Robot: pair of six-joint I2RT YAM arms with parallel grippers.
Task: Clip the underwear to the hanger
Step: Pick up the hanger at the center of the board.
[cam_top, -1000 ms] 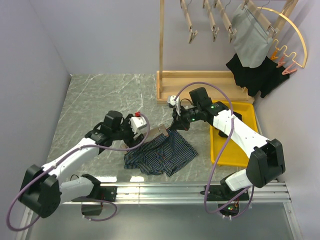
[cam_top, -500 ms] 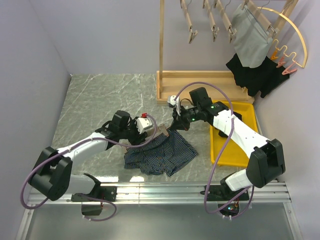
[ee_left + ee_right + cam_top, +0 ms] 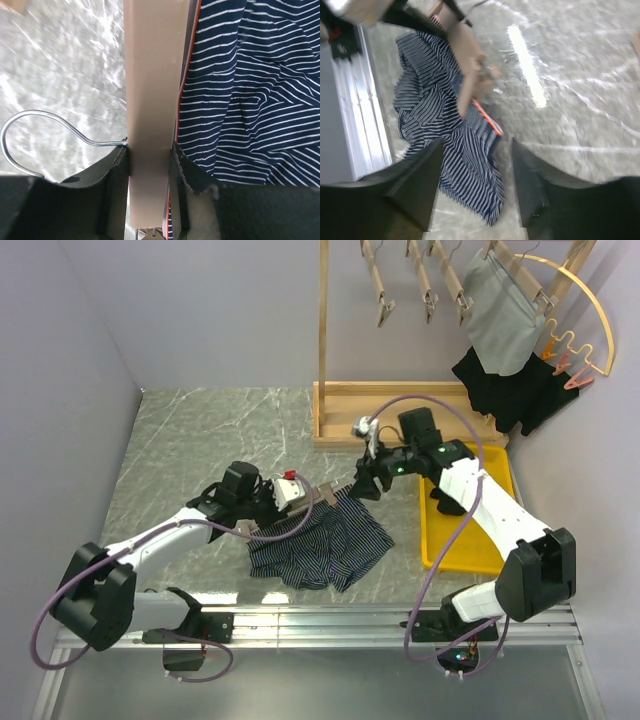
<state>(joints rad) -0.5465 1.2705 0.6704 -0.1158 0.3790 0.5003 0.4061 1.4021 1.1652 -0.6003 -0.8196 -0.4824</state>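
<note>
Left end effector (image 3: 303, 496): pinching the tan wooden bar of the hanger (image 3: 326, 491) from both sides, low over the grey marble bench (image 3: 190, 440). In the left wrist view, fingers (image 3: 114, 200) pressed flat against the bar, wire hook (image 3: 45, 131) curling off to one side. Right end effector (image 3: 364, 483): spread wide, gripping nothing, hovering over the hanger's far end, striped cloth showing in the gap between the two dark fingers. Navy striped underwear (image 3: 322, 545): crumpled on the bench just in front of the hanger, orange-trimmed edge running right alongside the bar; impossible to tell whether any clip bites the cloth. Close on the right, a yellow tray (image 3: 497, 462), crossed by the right arm (image 3: 490, 510). Behind, a wooden rack (image 3: 400, 405) hung with clip hangers (image 3: 380, 285), a grey garment (image 3: 500, 310) and black cloth (image 3: 510, 390). Purple cables (image 3: 412, 399) looping over both arms.
</note>
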